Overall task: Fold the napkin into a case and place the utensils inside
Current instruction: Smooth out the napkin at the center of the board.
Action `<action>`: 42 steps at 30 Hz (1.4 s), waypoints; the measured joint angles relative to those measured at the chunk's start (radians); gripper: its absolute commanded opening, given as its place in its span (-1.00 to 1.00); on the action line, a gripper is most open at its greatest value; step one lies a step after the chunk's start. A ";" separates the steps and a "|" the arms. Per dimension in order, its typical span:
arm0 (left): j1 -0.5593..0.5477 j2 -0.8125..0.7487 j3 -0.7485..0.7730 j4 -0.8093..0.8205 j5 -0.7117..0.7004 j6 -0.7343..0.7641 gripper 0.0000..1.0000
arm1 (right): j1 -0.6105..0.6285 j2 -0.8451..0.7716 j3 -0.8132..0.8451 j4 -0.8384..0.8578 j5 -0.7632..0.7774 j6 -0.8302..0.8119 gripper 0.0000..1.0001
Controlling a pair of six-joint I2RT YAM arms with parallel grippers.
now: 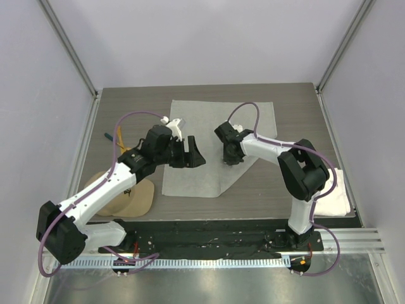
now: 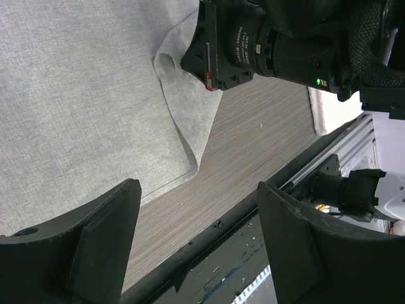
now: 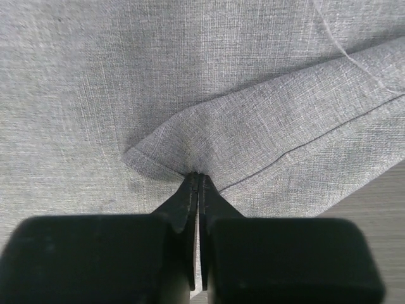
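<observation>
Light grey napkin (image 1: 212,130) spread on the table (image 1: 120,107), near right corner folded up and over. Right gripper (image 3: 198,180) clamped tight on that folded edge, cloth pinched between the fingertips. Left gripper (image 1: 189,154) spread wide above the napkin's left part, holding nothing. Utensils (image 1: 118,137) off to the left, well apart from the cloth.

Small white lettering on the right arm's black wrist housing (image 2: 243,45), too blurred to read, nothing else legible.

The napkin (image 1: 209,120) is light grey, finely woven; table (image 1: 297,114) grey-brown woodgrain; towel (image 1: 335,199) white; cap (image 1: 136,197) tan.
</observation>
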 measured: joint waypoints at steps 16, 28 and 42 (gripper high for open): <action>0.018 0.015 0.000 0.023 0.018 -0.004 0.56 | 0.008 -0.283 -0.026 -0.232 0.084 -0.011 -0.98; 0.039 0.080 0.004 0.010 0.024 -0.040 0.55 | 0.004 -0.716 -0.434 -0.476 0.089 0.152 0.77; 0.184 0.498 0.388 -0.055 0.015 -0.157 0.11 | -0.323 -0.213 0.074 -0.224 0.056 -0.019 -0.19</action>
